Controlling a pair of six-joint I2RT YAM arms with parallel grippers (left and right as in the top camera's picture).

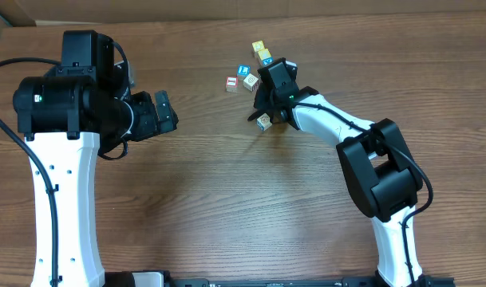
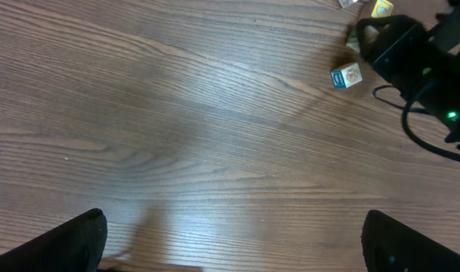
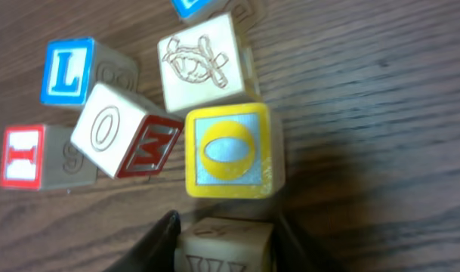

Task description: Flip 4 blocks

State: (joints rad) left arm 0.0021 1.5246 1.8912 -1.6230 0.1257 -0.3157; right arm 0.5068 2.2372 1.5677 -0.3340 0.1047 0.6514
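Since the pale wooden cube (image 3: 223,245) at 6 o'clock of the yellow-faced wooden cube (image 3: 228,151) looks light, stiff, right fingers (image 3: 165,238) pinch its flat sides; left fingers (image 2: 71,245) spread.

Probably lab: robot arms (image 1: 67,159), wooden table (image 1: 227,199).

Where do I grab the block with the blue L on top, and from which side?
From straight above, pinching the L block on its left and right faces as the right wrist view shows them. It sits flat with upright sides; nothing stands close on its left, a gap opens on its right. The O-W block crowds one corner.
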